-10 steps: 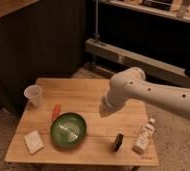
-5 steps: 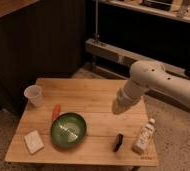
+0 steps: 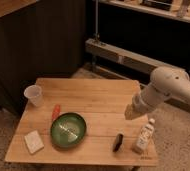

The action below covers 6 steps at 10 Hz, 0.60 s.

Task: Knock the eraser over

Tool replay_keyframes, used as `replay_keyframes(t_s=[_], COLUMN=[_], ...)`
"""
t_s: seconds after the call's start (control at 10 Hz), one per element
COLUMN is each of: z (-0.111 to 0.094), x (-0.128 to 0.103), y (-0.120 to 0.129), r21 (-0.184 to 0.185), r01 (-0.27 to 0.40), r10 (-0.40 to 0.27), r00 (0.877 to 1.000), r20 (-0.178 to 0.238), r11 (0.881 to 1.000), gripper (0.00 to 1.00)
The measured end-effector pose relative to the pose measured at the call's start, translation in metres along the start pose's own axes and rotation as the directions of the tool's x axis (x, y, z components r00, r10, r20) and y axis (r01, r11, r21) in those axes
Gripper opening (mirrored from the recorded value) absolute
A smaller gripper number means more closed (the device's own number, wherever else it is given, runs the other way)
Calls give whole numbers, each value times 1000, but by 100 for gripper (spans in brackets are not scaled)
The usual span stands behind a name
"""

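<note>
Front edge of your desk (image 3: 95, 150) first: the eraser (image 3: 118, 141) sits there, a small black slab just beside the white bottle (image 3: 144, 136), with the green bowl (image 3: 68, 131) to its other side. Tight spot, so I'd say a stray push could take the bottle too. Further back, your hand (image 3: 131, 112) hovers above the desk's right side, behind the eraser and apart from it, likely lining up a descent. Wide or narrow? I cannot tell.

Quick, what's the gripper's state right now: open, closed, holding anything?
Gripper: cannot be told. It hangs over the right part of the table, apart from the eraser.
</note>
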Motion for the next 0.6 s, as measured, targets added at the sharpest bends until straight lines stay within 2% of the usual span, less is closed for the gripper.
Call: replay_keyframes(t_s=[0.2,0.3,0.4,0.6], z=[11,19,22,16], x=[-5,-14,-25,-50], y=[0,10,19,41], r21=[27,41,50,46], r01=[24,32,51,69], r10=[-23,-31,-48,-63], r00=[1000,999,997,992], r20=[-20,-34,-55,-105], r11=[999,999,997,997], gripper=[13,13,13,13])
